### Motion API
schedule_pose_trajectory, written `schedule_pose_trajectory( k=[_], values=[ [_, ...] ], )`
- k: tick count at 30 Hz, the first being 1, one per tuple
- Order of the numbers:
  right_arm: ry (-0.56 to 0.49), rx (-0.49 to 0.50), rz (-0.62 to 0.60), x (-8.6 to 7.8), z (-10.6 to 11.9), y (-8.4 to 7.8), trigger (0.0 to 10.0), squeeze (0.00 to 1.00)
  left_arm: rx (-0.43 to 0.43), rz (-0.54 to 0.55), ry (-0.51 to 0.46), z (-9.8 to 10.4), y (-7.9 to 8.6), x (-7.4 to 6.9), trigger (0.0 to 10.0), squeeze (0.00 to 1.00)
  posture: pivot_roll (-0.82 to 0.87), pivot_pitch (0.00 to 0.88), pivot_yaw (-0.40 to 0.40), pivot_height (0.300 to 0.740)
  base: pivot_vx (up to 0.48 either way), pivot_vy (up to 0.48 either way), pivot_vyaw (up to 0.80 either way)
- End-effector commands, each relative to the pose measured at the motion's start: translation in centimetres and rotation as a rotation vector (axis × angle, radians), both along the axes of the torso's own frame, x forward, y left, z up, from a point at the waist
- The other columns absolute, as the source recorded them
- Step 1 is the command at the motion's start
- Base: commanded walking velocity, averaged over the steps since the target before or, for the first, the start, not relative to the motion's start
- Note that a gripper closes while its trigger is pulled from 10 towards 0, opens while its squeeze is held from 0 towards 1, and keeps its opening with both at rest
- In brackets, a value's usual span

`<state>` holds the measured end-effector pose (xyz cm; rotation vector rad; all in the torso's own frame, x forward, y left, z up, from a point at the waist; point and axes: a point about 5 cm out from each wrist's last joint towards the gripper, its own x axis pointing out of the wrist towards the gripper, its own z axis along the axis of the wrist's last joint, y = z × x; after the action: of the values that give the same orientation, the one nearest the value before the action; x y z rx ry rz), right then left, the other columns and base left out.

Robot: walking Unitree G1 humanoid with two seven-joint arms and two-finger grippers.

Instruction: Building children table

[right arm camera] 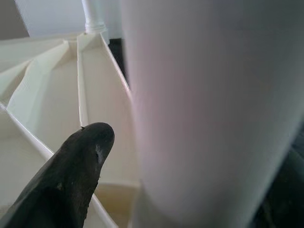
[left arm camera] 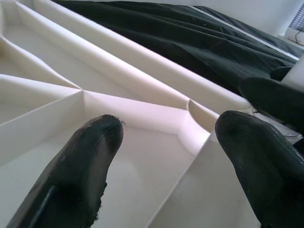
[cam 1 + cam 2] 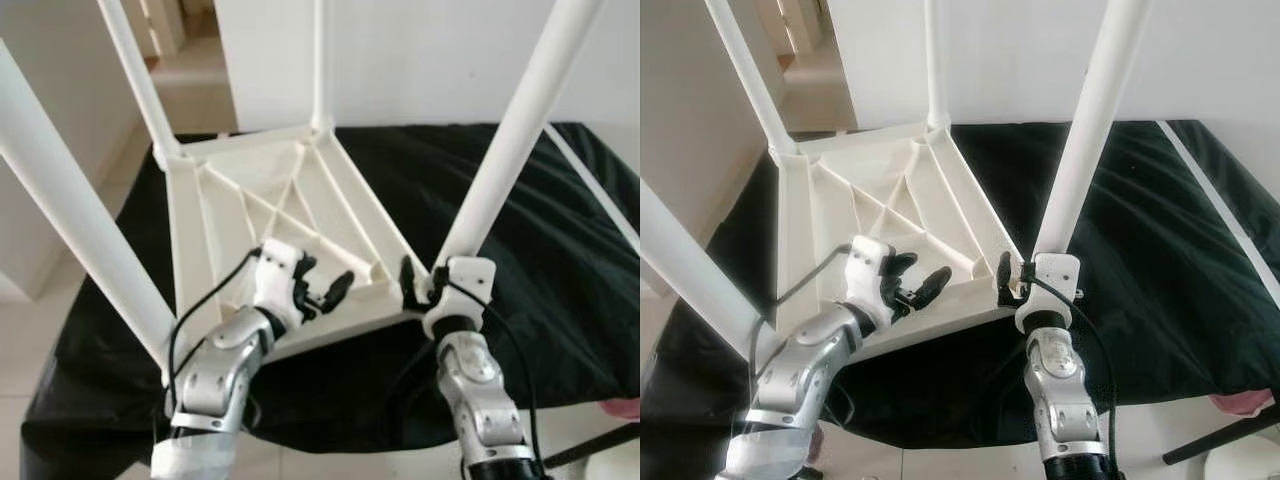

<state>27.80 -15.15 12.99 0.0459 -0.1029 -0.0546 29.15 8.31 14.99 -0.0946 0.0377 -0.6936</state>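
Risk sits at the near-right leg (image 3: 505, 150): our right gripper (image 3: 420, 285) is open at its base, so a sideways bump may unseat it. Our left gripper (image 3: 318, 292) hovers spread wide over the upturned tabletop (image 3: 215, 225) on the black cloth (image 3: 540, 260).
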Motion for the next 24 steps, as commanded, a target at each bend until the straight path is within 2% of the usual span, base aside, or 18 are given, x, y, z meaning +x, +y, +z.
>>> schedule_pose_trajectory(
  k=[1, 3, 4, 8, 9, 12, 15, 16, 17, 18, 19, 21, 22, 24],
  values=[
    [-0.026, 0.012, 0.026, -0.2, 0.2, -1.0, 10.0, 1.0, 0.017, 0.158, 0.01, -0.3, 0.8, 0.4, 10.0, 0.0, -0.04, 0.077, 0.021, 0.74, 0.0, 0.0, 0.0],
    [-0.036, 0.004, 0.117, -0.3, 0.4, -1.7, 10.0, 1.0, 0.025, 0.148, 0.007, -0.4, 0.6, 0.2, 10.0, 0.0, -0.04, 0.083, 0.019, 0.74, 0.0, 0.0, 0.0],
    [-0.041, -0.011, 0.17, -0.2, 0.7, -2.0, 10.0, 0.21, 0.024, 0.139, -0.005, -0.2, 0.6, 0.1, 10.0, 0.0, -0.04, 0.083, 0.019, 0.74, 0.0, 0.0, 0.0],
    [-0.045, -0.024, 0.187, -0.1, 0.8, -2.2, 10.0, 0.21, 0.022, 0.133, -0.012, -0.1, 0.7, 0.1, 10.0, 0.0, -0.04, 0.083, 0.019, 0.74, 0.0, 0.0, 0.0],
    [-0.048, -0.048, 0.229, 0.0, 1.1, -2.9, 10.0, 0.0, 0.043, 0.097, -0.056, 0.0, 0.4, -0.4, 10.0, 0.0, -0.03, 0.081, 0.008, 0.74, 0.0, 0.0, 0.0],
    [-0.034, -0.118, 0.406, 0.1, 1.9, -4.4, 10.0, 0.0, 0.102, -0.033, -0.068, -0.6, -0.2, -1.7, 10.0, 0.0, -0.03, 0.079, 0.007, 0.74, 0.0, 0.0, 0.0],
    [-0.03, -0.129, 0.43, 0.3, 2.0, -4.9, 10.0, 0.0, 0.087, -0.067, -0.056, -0.7, -0.2, -1.9, 10.0, 0.0, -0.03, 0.076, 0.008, 0.74, 0.0, 0.0, 0.0],
    [-0.032, -0.134, 0.44, 0.4, 2.1, -5.5, 10.0, 0.0, 0.079, -0.09, -0.055, -0.7, -0.4, -2.1, 10.0, 0.0, -0.03, 0.075, 0.006, 0.74, 0.0, 0.0, 0.0],
    [-0.026, -0.161, 0.468, 0.5, 2.2, -5.9, 9.2, 0.0, 0.083, -0.105, -0.062, -0.6, -0.5, -2.2, 10.0, 0.0, -0.03, 0.071, 0.005, 0.74, 0.0, 0.0, 0.0],
    [-0.021, -0.18, 0.489, 0.6, 2.2, -6.2, 9.2, 0.0, 0.089, -0.114, -0.066, -0.6, -0.6, -2.2, 10.0, 0.0, -0.03, 0.071, 0.005, 0.74, 0.0, 0.0, 0.0],
    [-0.005, -0.196, 0.532, 0.7, 2.1, -6.3, 6.6, 0.0, 0.097, -0.113, -0.073, -0.5, -0.7, -2.1, 10.0, 0.0, -0.03, 0.068, 0.007, 0.74, 0.0, 0.0, 0.0],
    [0.007, -0.204, 0.56, 0.8, 2.0, -6.3, 6.6, 0.0, 0.102, -0.111, -0.077, -0.5, -0.7, -2.0, 10.0, 0.0, -0.03, 0.068, 0.007, 0.74, 0.0, 0.0, 0.0],
    [0.02, -0.207, 0.577, 0.9, 1.9, -6.5, 0.0, 0.0, 0.104, -0.109, -0.077, -0.5, -0.8, -1.9, 10.0, 0.0, -0.03, 0.066, 0.007, 0.74, 0.0, 0.0, 0.0],
    [0.04, -0.228, 0.603, 1.0, 1.7, -7.2, 0.0, 0.0, 0.106, -0.116, -0.083, -0.5, -1.3, -1.9, 10.0, 0.0, -0.03, 0.058, 0.006, 0.74, 0.0, 0.0, 0.0]
  ],
)
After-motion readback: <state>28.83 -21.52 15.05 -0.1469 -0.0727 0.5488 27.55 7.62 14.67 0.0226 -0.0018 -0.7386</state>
